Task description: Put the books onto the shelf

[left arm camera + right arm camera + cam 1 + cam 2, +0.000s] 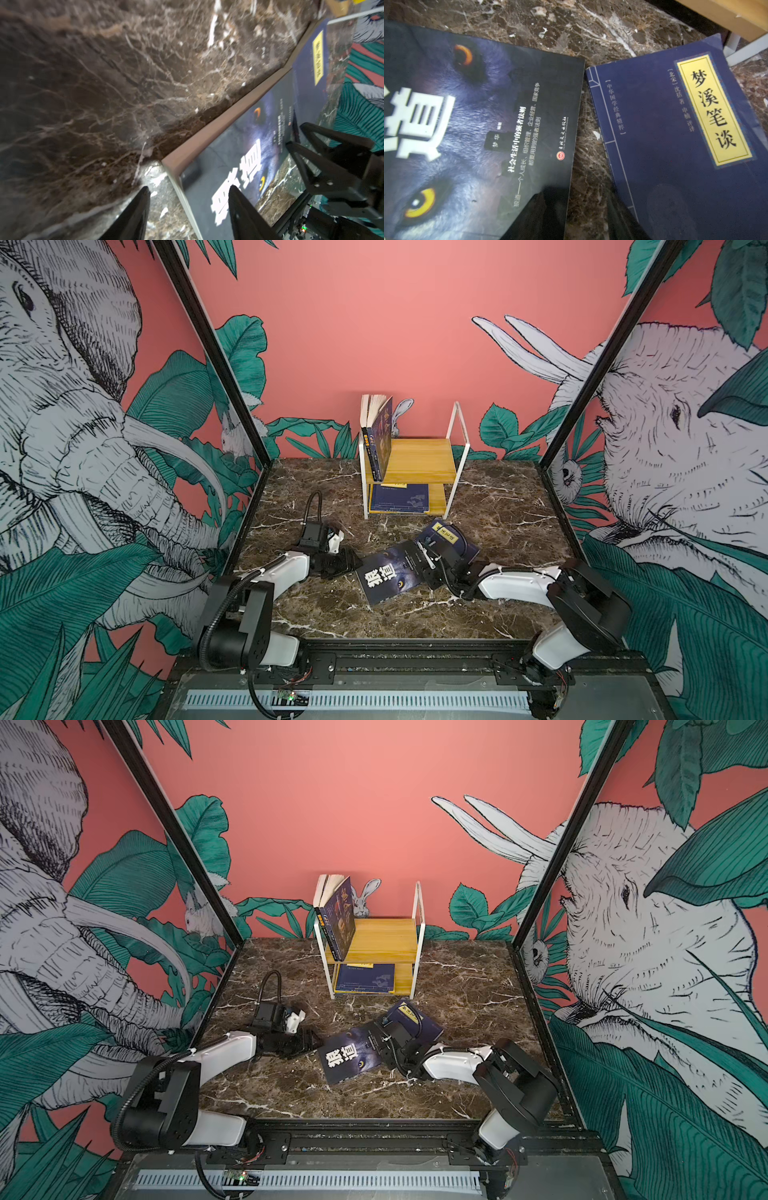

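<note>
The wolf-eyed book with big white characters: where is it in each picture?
Top view: wolf book lies flat before the shelf.
Top view: same place.
Left wrist: its corner beside the left gripper.
Right wrist: close up.
Shared landmark: yellow-labelled navy book beside it.

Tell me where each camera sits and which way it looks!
Top views: high at the front, looking down toward the back wall at the shelf, the table, the left arm and the right arm.
Left wrist: on the left arm, low over the table, looking past the left gripper at the wolf book; the right gripper shows too.
Right wrist: on the right arm, looking down at the wolf book and navy book; dark blurred shapes, maybe its gripper.
Shared: every view shows the wolf book.
</note>
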Robot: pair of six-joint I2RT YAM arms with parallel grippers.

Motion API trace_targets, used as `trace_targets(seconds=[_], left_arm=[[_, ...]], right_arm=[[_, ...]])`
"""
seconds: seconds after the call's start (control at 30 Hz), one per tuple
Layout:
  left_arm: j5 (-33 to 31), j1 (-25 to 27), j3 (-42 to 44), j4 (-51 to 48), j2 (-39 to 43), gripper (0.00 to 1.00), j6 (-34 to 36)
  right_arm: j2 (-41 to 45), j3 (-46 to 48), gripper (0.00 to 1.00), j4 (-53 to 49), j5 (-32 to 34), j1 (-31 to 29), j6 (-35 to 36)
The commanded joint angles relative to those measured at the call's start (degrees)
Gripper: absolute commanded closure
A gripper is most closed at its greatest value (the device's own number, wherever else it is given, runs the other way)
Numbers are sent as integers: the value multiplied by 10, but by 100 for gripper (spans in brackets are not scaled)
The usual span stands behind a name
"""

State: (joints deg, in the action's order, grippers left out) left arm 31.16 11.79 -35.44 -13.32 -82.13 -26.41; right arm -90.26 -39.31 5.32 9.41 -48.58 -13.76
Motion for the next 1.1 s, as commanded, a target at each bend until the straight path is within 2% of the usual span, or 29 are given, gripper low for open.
trace_targets(seconds=[0.0, 0.13, 0.23, 0.3, 0.47, 0.57, 0.63, 0.77, 0.9, 1.07], left_arm=[[60, -3, 2, 73, -20, 47, -37], [84, -3, 12, 124, -8, 62, -66], [117, -1, 18, 145, 16, 66, -74], [130, 1, 31, 174, 22, 73, -95], [142, 5, 10, 161, 20, 86, -78], [134, 8, 12, 160, 19, 100, -78], [135, 8, 6, 141, 27, 100, -71], [146, 8, -7, 95, 56, 100, -56], [182, 6, -47, 40, 72, 100, -57], [206, -1, -78, 6, 73, 100, -61]], right_arm=[[-9, 14, 49, -3, -11, 2, -7], [-10, 19, 50, -7, 2, 2, -2], [-7, 34, 50, 11, -3, 2, -6], [-11, 35, 50, 17, -2, 2, -4], [-27, 38, 50, 29, -12, 2, -5], [-27, 31, 51, 22, -9, 2, -1], [-19, 23, 51, 1, -9, 1, -1], [67, 30, 50, -9, 1, -23, 26], [143, 38, 43, -23, 72, -96, 121], [180, 82, 36, 37, 132, -172, 237]])
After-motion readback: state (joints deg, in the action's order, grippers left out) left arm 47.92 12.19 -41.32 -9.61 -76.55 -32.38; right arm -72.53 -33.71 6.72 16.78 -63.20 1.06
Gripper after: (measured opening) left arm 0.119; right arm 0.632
